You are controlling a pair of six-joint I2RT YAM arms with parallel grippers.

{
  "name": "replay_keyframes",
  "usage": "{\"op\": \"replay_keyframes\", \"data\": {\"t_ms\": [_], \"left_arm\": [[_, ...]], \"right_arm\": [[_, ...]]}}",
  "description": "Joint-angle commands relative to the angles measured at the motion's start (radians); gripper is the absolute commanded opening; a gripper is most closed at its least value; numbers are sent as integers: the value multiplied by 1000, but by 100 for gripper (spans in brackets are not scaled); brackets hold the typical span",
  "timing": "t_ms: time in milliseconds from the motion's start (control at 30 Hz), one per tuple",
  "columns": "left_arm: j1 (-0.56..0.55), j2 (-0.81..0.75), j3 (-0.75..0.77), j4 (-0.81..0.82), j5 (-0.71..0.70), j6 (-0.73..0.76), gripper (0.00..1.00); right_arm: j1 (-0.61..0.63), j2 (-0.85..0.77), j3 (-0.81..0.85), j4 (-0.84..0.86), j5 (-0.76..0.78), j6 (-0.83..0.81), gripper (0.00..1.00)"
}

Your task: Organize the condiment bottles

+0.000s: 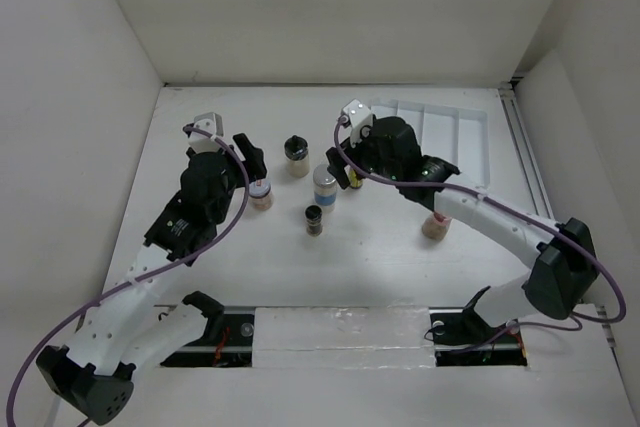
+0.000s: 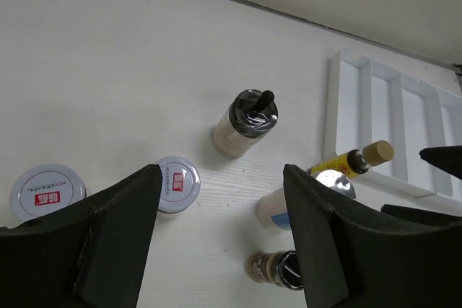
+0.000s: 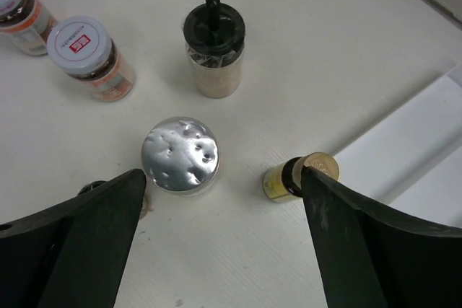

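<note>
Your right tool (image 3: 222, 178) hangs wide open, holding nothing, over the blue-labelled jar (image 1: 325, 187) and slim amber bottle (image 3: 292, 178), likely to pick one for the white divided tray (image 1: 465, 142); your left tool (image 2: 222, 174) gapes empty near the black-capped jar (image 2: 245, 122); all three sit on the table (image 1: 380, 267).

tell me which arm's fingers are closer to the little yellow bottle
Right. The yellow bottle is just beside one tip of the right fingers. The left fingers are farther off, by the jars with red-printed lids.
</note>
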Motion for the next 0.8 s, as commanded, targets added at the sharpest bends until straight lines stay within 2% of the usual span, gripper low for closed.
{"op": "replay_keyframes", "data": {"t_ms": [0, 100, 300, 467, 600, 633, 667, 767], "left_arm": [[4, -1, -10, 70, 25, 13, 64], [4, -1, -20, 79, 25, 13, 64], [4, -23, -30, 90, 16, 23, 64], [4, -23, -30, 90, 27, 23, 64], [4, -23, -30, 90, 36, 23, 64], [4, -23, -30, 90, 36, 23, 64], [4, -32, -30, 99, 36, 23, 64], [4, -32, -40, 99, 36, 23, 64]], "right_arm": [[-3, 27, 45, -16, -151, -27, 96], [31, 108, 83, -39, -171, -27, 100], [31, 159, 108, -28, -206, -36, 100], [31, 202, 117, -19, -115, -27, 95], [31, 254, 126, 1, -111, -18, 81], [31, 265, 126, 1, -111, -18, 73], [31, 265, 137, 1, -111, -18, 58], [31, 245, 137, 50, -111, 7, 40]]}}
